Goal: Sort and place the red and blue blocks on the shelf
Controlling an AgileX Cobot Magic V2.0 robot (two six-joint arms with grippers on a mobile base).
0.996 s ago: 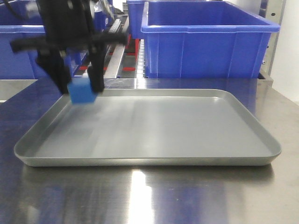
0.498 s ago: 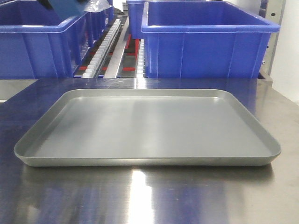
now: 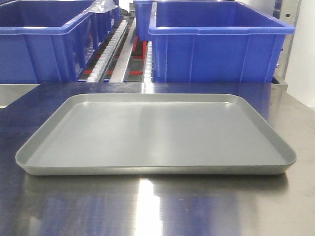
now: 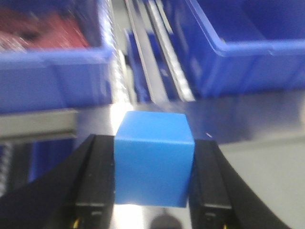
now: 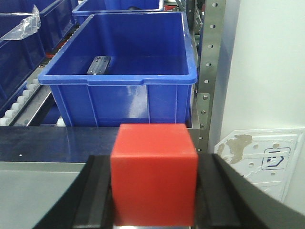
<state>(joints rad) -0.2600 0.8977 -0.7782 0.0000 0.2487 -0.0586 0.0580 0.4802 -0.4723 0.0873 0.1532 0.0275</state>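
The blue block fills the left wrist view, pinched between the two black fingers of my left gripper, which is shut on it above the steel table. In the right wrist view the red block is clamped by my right gripper, held up in front of a big blue bin. Neither arm nor either block shows in the front view, where the grey tray lies bare.
Large blue bins stand on the roller shelf behind the tray. A bin at upper left holds red items. A perforated metal upright and a white wall stand at the right.
My left gripper lifted the blue block from the tray's far left corner and rose out of the front view. The tray now shows nothing on it.
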